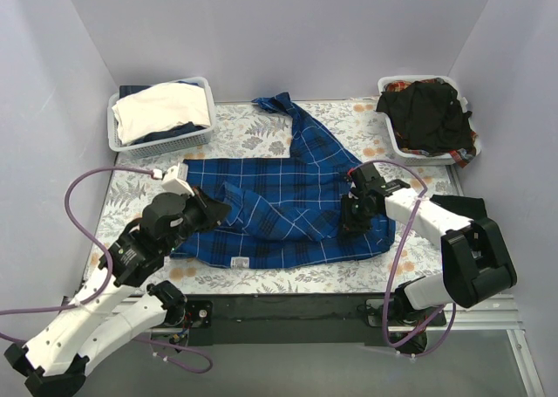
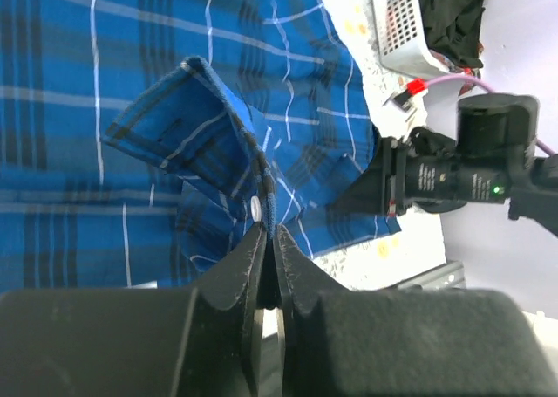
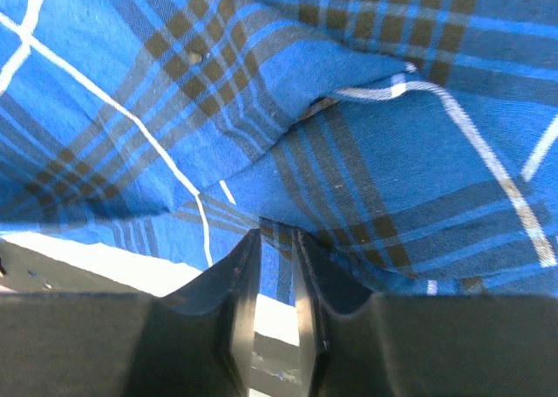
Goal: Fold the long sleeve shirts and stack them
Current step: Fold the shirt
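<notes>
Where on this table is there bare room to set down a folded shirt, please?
Bare cover lies between the left basket and right basket, and left of the plaid shirt, which fills the middle under the left hand and right hand.

**Two arms, seen from above.** The left arm (image 1: 96,314) is stretched from its base at the near left, forward and to the right. Its wrist is bent so that the left gripper (image 1: 215,212) is pointed rightward, well above the worktop. Its jaws are pressed together on an edge of the plaid shirt (image 1: 288,207). The right arm (image 1: 418,214) is folded above its base at the near right. Its forearm is reached leftward and the right gripper (image 1: 351,215) is pointed down. Its jaws are drawn nearly together, with a fold of the same shirt just beyond the tips. The two grippers are set well apart.
</notes>
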Robot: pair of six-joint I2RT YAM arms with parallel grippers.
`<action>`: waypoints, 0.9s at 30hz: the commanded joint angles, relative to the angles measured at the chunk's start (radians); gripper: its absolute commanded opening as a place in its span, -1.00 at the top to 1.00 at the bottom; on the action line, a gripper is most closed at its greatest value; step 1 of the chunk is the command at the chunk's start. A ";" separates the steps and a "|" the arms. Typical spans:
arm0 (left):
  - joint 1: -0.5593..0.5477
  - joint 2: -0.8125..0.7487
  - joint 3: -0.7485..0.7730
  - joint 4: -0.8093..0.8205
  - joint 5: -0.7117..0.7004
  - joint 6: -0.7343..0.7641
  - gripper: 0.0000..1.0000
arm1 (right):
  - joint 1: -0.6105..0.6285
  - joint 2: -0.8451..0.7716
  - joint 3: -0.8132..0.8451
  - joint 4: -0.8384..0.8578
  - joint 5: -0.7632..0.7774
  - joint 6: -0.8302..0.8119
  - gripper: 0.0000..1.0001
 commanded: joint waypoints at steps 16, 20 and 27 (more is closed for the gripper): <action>-0.001 -0.118 -0.105 -0.076 -0.015 -0.133 0.87 | 0.004 0.100 0.128 0.113 0.139 0.156 -0.24; -0.001 -0.108 -0.099 -0.082 -0.018 -0.127 0.88 | 0.004 0.138 0.155 0.132 0.176 0.190 -0.07; -0.001 -0.115 -0.095 -0.101 -0.033 -0.117 1.00 | 0.004 0.167 0.160 0.176 0.188 0.223 0.36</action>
